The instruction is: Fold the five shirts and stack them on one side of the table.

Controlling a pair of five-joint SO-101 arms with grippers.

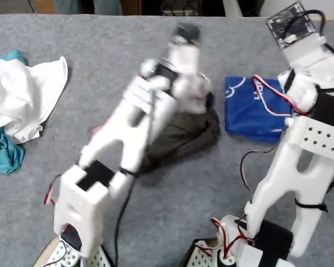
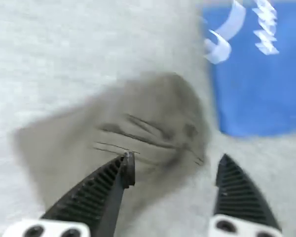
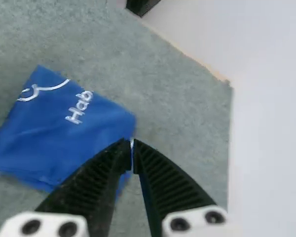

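Far-left pile: white shirt (image 1: 19, 97) crumpled over a teal shirt (image 1: 8, 156) at the table (image 1: 100, 44) edge. Both unfolded, well apart from both arms.
Centre: dark shirt (image 1: 181, 139) bunched mid-table. Long axis runs diagonally, near-left to far-right in the high view. Its far-right end lies just beside the blue shirt.
Left arm: stretched over the dark shirt from the near-left corner; clearly the nearer arm to it.
Left gripper (image 2: 176, 160): fingers wide apart, nothing between them. Points down at the dark shirt (image 2: 138, 128), w/ cloth directly below and ahead of the tips. One tip looks level w/ the fabric's creases; contact can't be confirmed.
Key relation: shirt lies straight under the spread fingers, so the next move prob. needs only a drop and a pinch on an edge, then a pull along the long axis. The crumpled middle could bunch rather than fold flat.
Right of centre: blue shirt (image 1: 250, 108) folded to a neat rectangle, flat on the table; likely the start of the stack.
Right arm: raised over the blue shirt's (image 3: 54, 133) outer side.
Right gripper (image 3: 132, 144): fingers pressed together, empty, hanging above the blue shirt's corner; no contact visible.
Progress: one shirt folded, dark one next, pile waiting.
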